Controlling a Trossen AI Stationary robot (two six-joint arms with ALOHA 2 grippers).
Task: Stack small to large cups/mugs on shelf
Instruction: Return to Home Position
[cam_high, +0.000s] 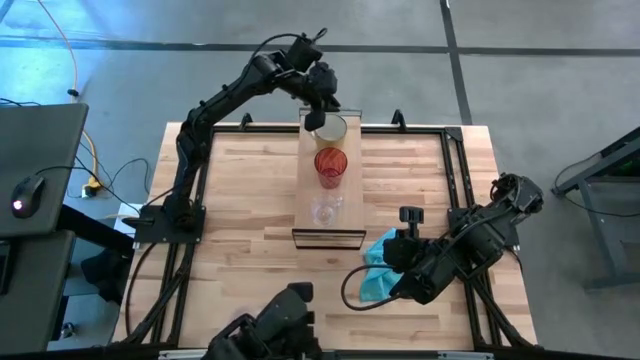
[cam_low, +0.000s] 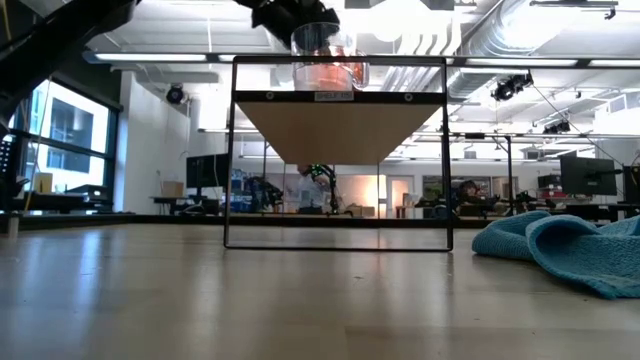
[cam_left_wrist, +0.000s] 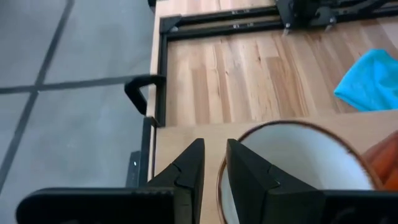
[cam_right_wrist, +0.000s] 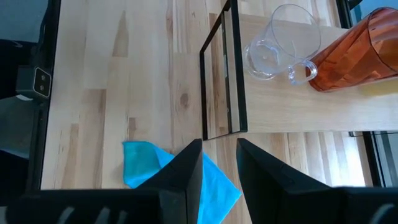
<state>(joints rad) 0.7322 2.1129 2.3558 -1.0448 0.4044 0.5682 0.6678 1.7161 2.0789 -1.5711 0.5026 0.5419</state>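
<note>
The shelf (cam_high: 345, 228) is a narrow light-wood board raised on a thin dark frame (cam_low: 340, 125). Three vessels stand on it in a row. The clear glass (cam_high: 325, 210) (cam_right_wrist: 273, 43) is nearest, the red cup (cam_high: 331, 166) (cam_right_wrist: 354, 50) is in the middle, and the cream mug (cam_high: 333, 131) (cam_left_wrist: 305, 162) is at the far end. My left gripper (cam_high: 318, 119) (cam_left_wrist: 215, 148) is slightly open by the mug's rim. My right gripper (cam_high: 405, 225) (cam_right_wrist: 219, 144) waits open over the near right of the table, touching nothing. My left gripper holds nothing, near the far-left part of the mug's brown-edged rim (cam_left_wrist: 219, 186). Neither finger (cam_left_wrist: 249, 174) is inside the mug; both come from above. The mug stands upright on the far end of the shelf.
A teal cloth (cam_high: 378, 272) (cam_low: 560, 250) lies crumpled on the table, right of the shelf's near end and under my right arm. Dark frame rails (cam_high: 455, 170) border the tabletop. Bare wood spreads left of the shelf (cam_high: 240, 190).
</note>
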